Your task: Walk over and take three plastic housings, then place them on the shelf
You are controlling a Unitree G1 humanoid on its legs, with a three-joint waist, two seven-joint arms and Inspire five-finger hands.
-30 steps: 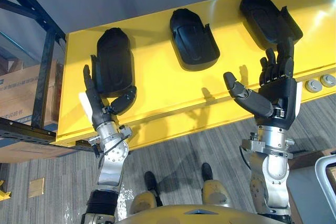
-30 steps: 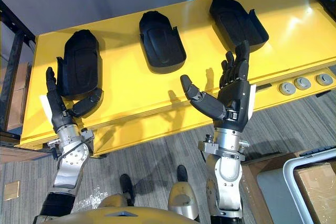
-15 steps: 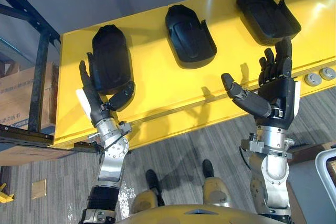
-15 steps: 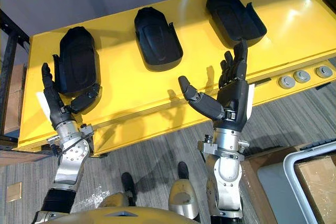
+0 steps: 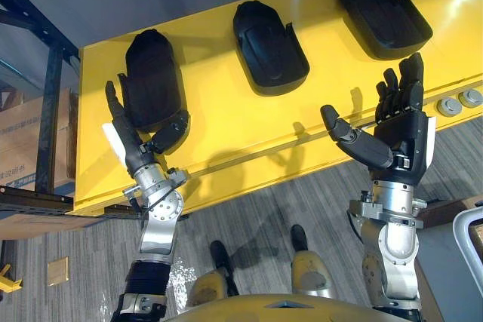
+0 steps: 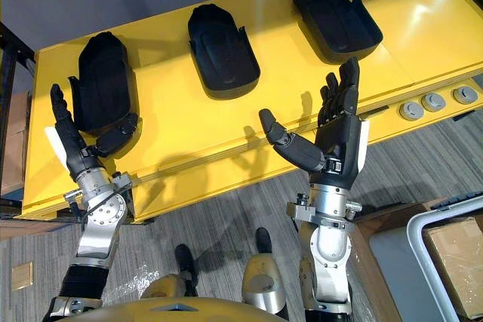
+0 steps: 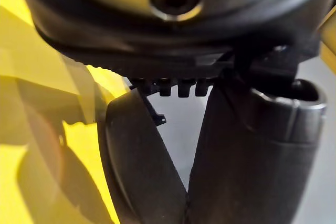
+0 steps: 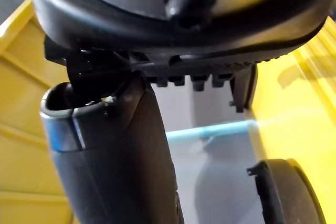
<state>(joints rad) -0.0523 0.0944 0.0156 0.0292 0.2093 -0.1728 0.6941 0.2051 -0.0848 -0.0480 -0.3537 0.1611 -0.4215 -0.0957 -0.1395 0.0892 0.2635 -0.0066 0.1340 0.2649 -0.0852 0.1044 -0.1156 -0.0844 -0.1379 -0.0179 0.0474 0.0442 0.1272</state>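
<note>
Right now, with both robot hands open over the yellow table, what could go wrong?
The left robot hand is open above the table, fingers straight, and whether it touches the left housing cannot be told; closing now might grip nothing. That housing lies near the left end of the table, so a shove could tip it off. The open right robot hand hangs high, well clear of the right housing.

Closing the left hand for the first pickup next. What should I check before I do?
1. Three plastic housings lie on the yellow table, the left housing, middle housing and right housing: ok.
2. Left hand open, fingers and thumb either side of the left housing's near end: cannot tell.
3. Left hand touching that housing: cannot tell.
4. Right hand open, holding nothing: ok.
5. Right hand lined up on a housing: not ok, it is high above the table.
</note>
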